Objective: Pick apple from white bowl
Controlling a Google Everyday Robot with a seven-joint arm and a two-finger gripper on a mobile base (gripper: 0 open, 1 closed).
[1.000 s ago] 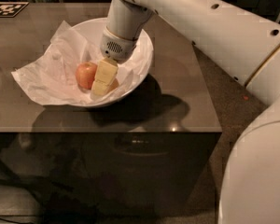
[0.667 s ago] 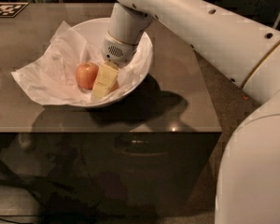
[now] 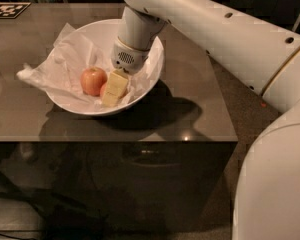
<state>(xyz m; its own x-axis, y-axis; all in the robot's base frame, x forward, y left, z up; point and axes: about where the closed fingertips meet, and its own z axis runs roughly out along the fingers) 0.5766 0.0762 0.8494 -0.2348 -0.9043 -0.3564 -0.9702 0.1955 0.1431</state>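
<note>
The white bowl (image 3: 152, 71) stands on the dark table, lined with crumpled white paper (image 3: 65, 59). The apple (image 3: 92, 80), orange-red with pale patches, lies in the bowl's left half. My gripper (image 3: 113, 90) reaches down into the bowl just right of the apple, its cream-coloured tip low against the paper. A small red patch (image 3: 103, 89) shows between the apple and the gripper, mostly hidden by the gripper; I cannot tell what it is. The arm's white wrist (image 3: 132, 39) covers the back right part of the bowl.
The table's (image 3: 190, 114) front edge runs just below the bowl and its right edge lies under the arm. A black-and-white marker tag (image 3: 7, 9) lies at the far left corner. The robot's white body (image 3: 275, 184) fills the lower right.
The gripper stays down in the bowl beside the apple. The arm's upper part has shifted slightly. The apple has not moved.
</note>
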